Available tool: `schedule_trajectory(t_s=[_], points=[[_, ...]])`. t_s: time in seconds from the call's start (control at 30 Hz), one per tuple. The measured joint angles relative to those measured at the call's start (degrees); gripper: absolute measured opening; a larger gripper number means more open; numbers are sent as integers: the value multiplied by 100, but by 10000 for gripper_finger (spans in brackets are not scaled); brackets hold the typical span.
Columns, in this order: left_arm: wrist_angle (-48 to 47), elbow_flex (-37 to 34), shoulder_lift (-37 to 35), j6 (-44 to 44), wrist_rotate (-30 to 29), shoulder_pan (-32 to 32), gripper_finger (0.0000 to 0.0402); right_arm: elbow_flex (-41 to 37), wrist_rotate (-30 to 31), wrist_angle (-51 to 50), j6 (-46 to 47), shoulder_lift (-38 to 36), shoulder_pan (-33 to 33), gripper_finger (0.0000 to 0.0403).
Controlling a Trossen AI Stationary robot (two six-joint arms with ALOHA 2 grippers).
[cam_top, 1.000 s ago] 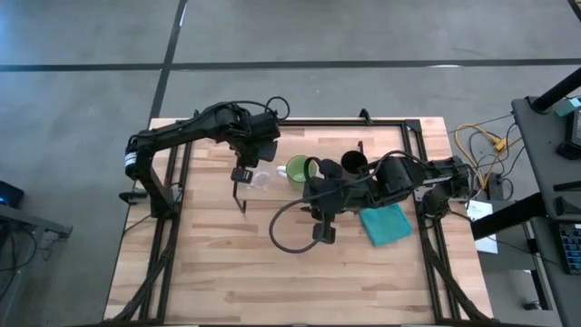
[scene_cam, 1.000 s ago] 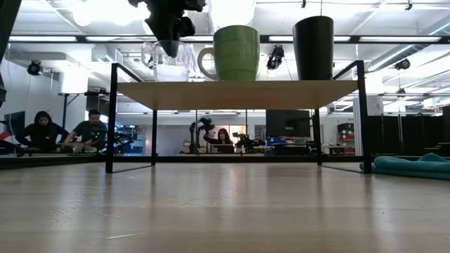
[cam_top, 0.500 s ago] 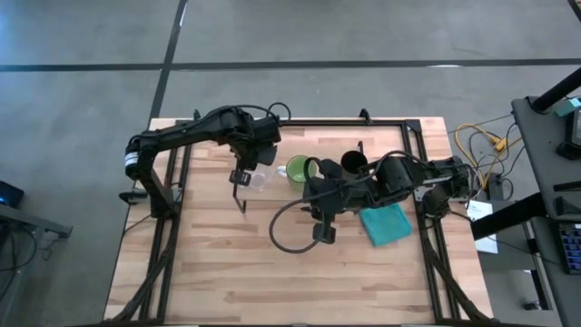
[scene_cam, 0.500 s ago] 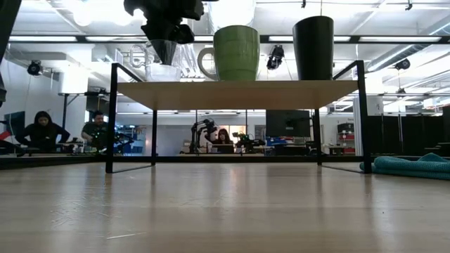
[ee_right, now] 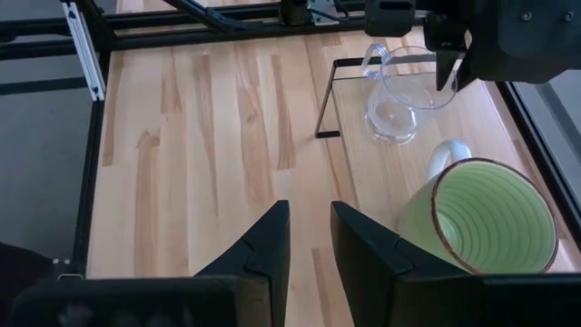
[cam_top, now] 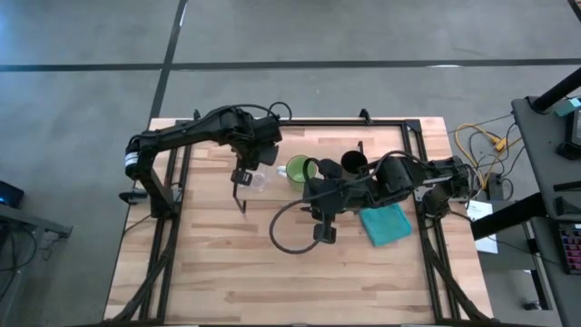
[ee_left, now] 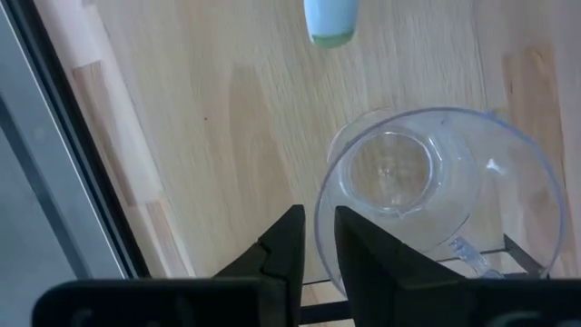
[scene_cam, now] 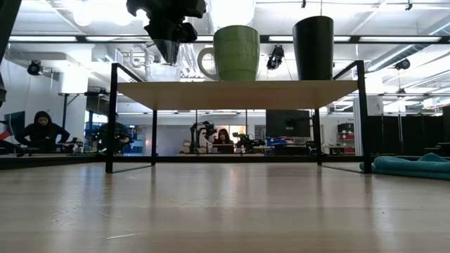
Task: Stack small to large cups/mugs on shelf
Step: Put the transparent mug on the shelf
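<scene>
Progress looks early, judging by layout: small clear glass cup point(scene_cam: 163, 71), light-green handled mug point(scene_cam: 235, 52) and tall black cylindrical cup point(scene_cam: 313, 47) all standing in row on light wooden shelf board with black wire legs point(scene_cam: 232, 93), small to large. Glass sits at 9 o'clock end of shelf, black cup at 3 o'clock end. Left gripper point(ee_left: 313, 243) right above glass rim, fingers only narrowly parted, pinching nothing visible, looks like pre-grasp stage. Right gripper point(ee_right: 307, 238) waiting just beside mug, slightly parted, empty.
</scene>
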Motion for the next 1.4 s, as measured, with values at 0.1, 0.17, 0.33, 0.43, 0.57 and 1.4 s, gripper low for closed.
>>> schedule_trajectory(t_s=[0.1,0.17,0.33,0.43,0.57,1.4], points=[[56,0,0,1,0,-26,50,0,1,0,-19,0,-12,77],[162,0,0,1,2,-62,50,0,2,0,-23,0,-27,77],[288,2,-2,1,7,-214,50,0,2,2,-25,0,-68,77],[285,2,-4,-1,8,-316,50,0,2,2,-24,0,-75,77],[296,46,-4,-6,9,-436,50,0,2,2,-61,0,-76,77],[501,335,-161,-381,5,-827,50,0,2,2,-176,0,-76,77]])
